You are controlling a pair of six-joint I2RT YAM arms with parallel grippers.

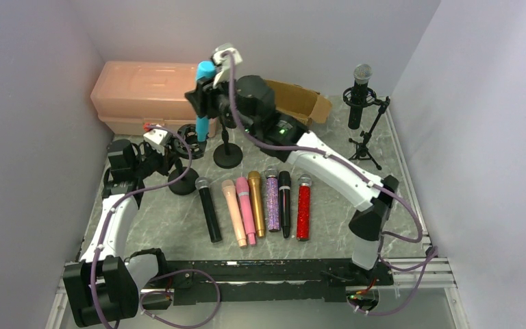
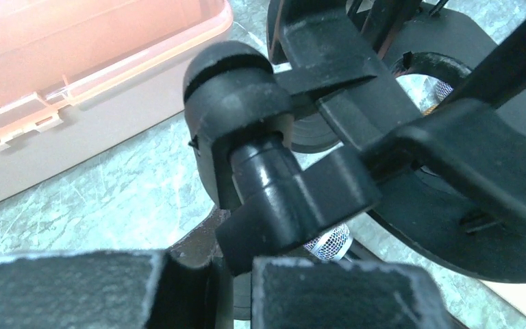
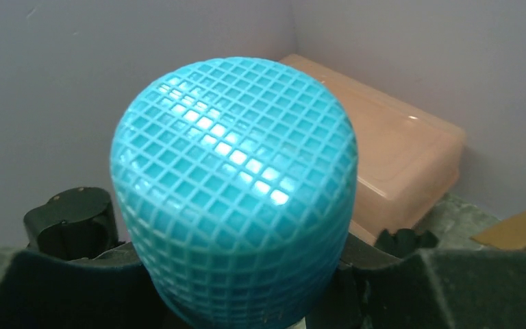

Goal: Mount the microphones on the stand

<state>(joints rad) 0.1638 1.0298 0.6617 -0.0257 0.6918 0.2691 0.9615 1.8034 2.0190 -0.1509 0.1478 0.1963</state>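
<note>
Right gripper (image 1: 204,96): clamped on the teal microphone (image 1: 205,70), held upright over the desk stand (image 1: 183,181).
Left gripper (image 2: 240,291): pinched on that stand's clip neck (image 2: 281,199).
Step, as judged: seating the teal microphone.
Next move: lower the handle straight into the clip.
Spare microphones (image 1: 257,205): lying in a row on the table.

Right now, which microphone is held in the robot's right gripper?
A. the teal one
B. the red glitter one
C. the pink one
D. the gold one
A: the teal microphone stands upright, clamped in the right gripper, while the red microphone, gold microphone and pink microphone lie on the table.
</note>
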